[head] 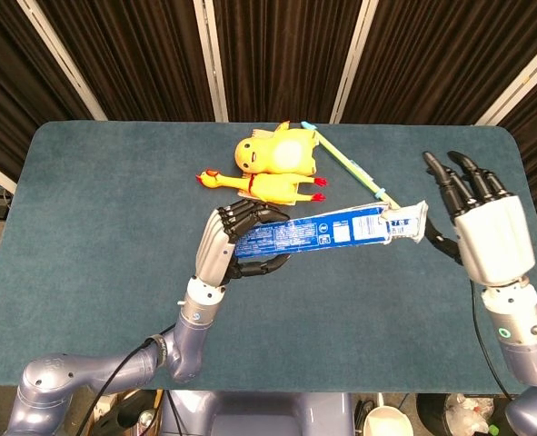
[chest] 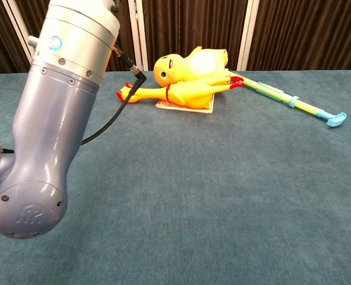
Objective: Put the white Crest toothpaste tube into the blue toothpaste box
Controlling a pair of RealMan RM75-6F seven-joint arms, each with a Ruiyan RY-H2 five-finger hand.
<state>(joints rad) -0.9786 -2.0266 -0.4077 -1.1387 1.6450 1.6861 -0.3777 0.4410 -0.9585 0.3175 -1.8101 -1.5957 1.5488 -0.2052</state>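
My left hand (head: 236, 243) grips the left end of the long blue toothpaste box (head: 318, 232) and holds it level above the table in the head view. The white end of the Crest toothpaste tube (head: 410, 222) sticks out of the box's right opening; the rest of the tube is hidden inside. To the right of that end, my right hand (head: 484, 227) stands apart from it with fingers spread and nothing in them. The chest view shows only my left arm (chest: 50, 113); box, tube and both hands are out of its frame.
On the far middle of the blue-green table (head: 95, 209) lie a yellow plush toy (head: 275, 151), a yellow rubber chicken (head: 261, 184) and a long green-yellow stick with light-blue ends. Dark curtains hang behind the table.
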